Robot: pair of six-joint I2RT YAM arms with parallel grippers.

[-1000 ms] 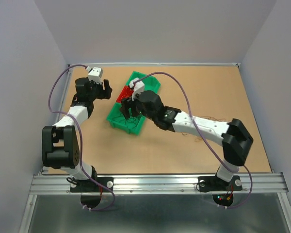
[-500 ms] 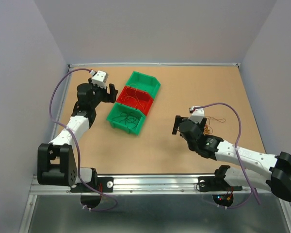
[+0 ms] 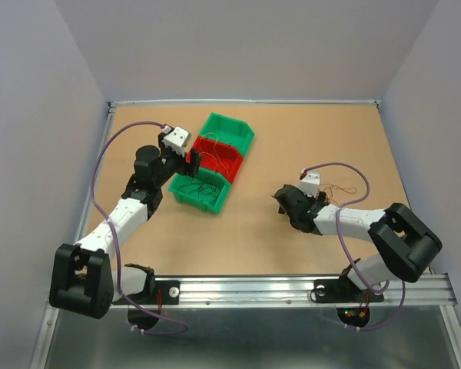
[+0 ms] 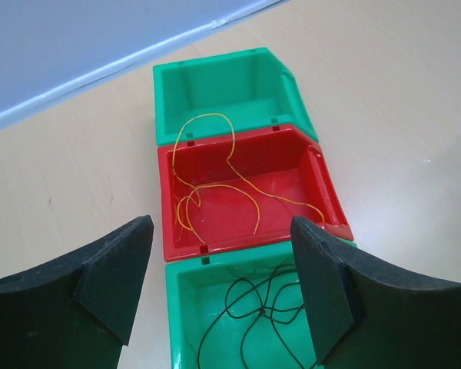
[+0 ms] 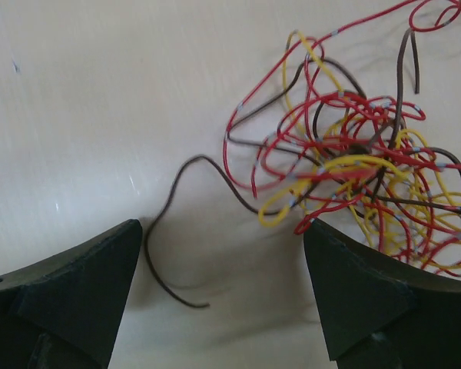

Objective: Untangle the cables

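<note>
The tangle of red, yellow and brown cables [image 5: 361, 165] lies on the tan table; in the top view it [image 3: 339, 189] is at the right. One loose brown strand [image 5: 173, 238] curls out of it to the left. My right gripper [image 5: 223, 231] is open and low over the table, with the brown strand's end between its fingers and the tangle by the right finger; it holds nothing. In the top view it [image 3: 284, 204] sits left of the tangle. My left gripper [image 4: 221, 238] is open and empty above the bins [image 3: 192, 161].
Three bins stand in a row. The red bin [image 4: 250, 154] holds loose orange-yellow wires [image 4: 215, 188]. The near green bin [image 4: 192, 307] holds a black wire [image 4: 253, 304]. The far green bin [image 4: 215, 92] holds nothing. Walls enclose the table on three sides.
My right arm left the bins, swung right and came down by the tangle. My left gripper moved right, over the bins.
</note>
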